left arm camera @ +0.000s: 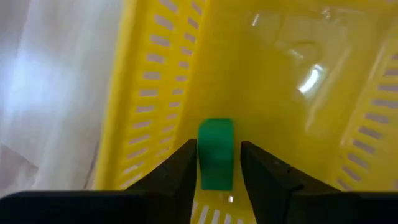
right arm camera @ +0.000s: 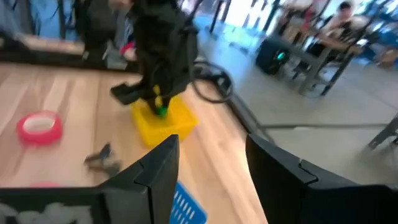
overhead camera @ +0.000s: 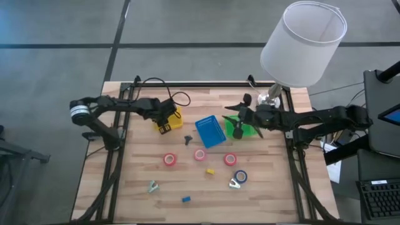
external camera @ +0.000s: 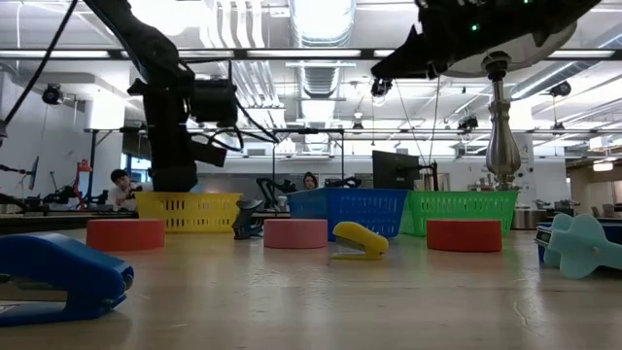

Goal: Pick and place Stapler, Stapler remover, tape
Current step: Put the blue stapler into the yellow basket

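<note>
My left gripper (overhead camera: 165, 119) hangs over the yellow basket (overhead camera: 170, 120) and is part open around a small green block (left arm camera: 216, 152). My right gripper (overhead camera: 245, 117) is open above the green basket (overhead camera: 236, 128) and touches nothing. On the table lie two red tape rolls (overhead camera: 170, 160) (overhead camera: 230, 159), a pink one (overhead camera: 200, 155) and a blue one (overhead camera: 240, 177). A small dark staple remover (overhead camera: 189, 139) lies beside the blue basket (overhead camera: 210, 132). A yellow block (overhead camera: 210, 170) and a blue block (overhead camera: 185, 199) rest on the wood. My left gripper has the green block (left arm camera: 216, 155) loose between its two parted fingers (left arm camera: 183, 165), which come from above and point down into the yellow basket. The block's far end (left arm camera: 216, 127) sticks out past the fingertips.
Two pale staple removers (overhead camera: 152, 186) (overhead camera: 234, 184) lie near the table's near edge. A lamp with a white shade (overhead camera: 303, 44) stands at the far right corner. The three baskets sit in a row across the far half. In the low view, people sit in the room behind.
</note>
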`<state>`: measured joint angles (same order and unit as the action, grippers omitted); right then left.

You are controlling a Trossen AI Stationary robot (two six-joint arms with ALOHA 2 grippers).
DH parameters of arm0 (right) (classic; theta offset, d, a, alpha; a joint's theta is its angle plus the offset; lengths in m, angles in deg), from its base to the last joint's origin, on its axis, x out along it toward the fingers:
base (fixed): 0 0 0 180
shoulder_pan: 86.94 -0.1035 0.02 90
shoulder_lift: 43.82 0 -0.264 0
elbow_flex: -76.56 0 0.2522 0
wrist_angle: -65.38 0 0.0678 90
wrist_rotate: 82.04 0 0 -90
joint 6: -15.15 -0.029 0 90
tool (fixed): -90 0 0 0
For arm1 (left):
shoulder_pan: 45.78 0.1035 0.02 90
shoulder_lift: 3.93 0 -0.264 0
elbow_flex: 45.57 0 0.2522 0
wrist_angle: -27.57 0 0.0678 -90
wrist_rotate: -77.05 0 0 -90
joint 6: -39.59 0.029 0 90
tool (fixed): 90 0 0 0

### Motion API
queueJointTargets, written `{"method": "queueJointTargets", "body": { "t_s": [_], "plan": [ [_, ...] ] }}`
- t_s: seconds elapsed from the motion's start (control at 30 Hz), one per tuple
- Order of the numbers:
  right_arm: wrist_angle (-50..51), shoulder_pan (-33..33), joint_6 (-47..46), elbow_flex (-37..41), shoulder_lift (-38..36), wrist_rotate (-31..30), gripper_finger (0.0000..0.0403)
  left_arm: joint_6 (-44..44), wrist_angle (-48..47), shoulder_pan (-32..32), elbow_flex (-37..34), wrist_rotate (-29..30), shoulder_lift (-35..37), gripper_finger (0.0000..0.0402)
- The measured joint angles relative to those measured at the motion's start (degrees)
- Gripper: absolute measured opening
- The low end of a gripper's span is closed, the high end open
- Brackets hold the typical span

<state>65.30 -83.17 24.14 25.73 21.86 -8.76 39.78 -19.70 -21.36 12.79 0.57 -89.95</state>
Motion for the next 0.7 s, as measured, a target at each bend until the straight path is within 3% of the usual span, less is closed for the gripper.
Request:
{"method": "queueJointTargets", "body": {
  "t_s": [0.2,0.47,0.57,0.7],
  "plan": [
    [12.16,-0.01,-3.59,-6.00,4.77,1.47,0.0185,-0.16,0.32,-0.15,0.48,0.64,0.69,0.0146],
    [21.70,-0.17,-9.86,-11.70,10.93,2.45,0.0182,-3.36,0.00,-0.37,2.25,0.32,8.75,0.0147],
    [23.72,-0.16,-12.15,-13.00,13.02,4.65,0.0183,-5.74,0.19,-0.98,2.54,-3.97,12.94,0.0147],
    [26.36,-0.40,-11.78,-14.56,15.74,10.65,0.0183,-7.30,3.02,-3.13,1.74,-15.42,18.39,0.0147]
  ]
}}
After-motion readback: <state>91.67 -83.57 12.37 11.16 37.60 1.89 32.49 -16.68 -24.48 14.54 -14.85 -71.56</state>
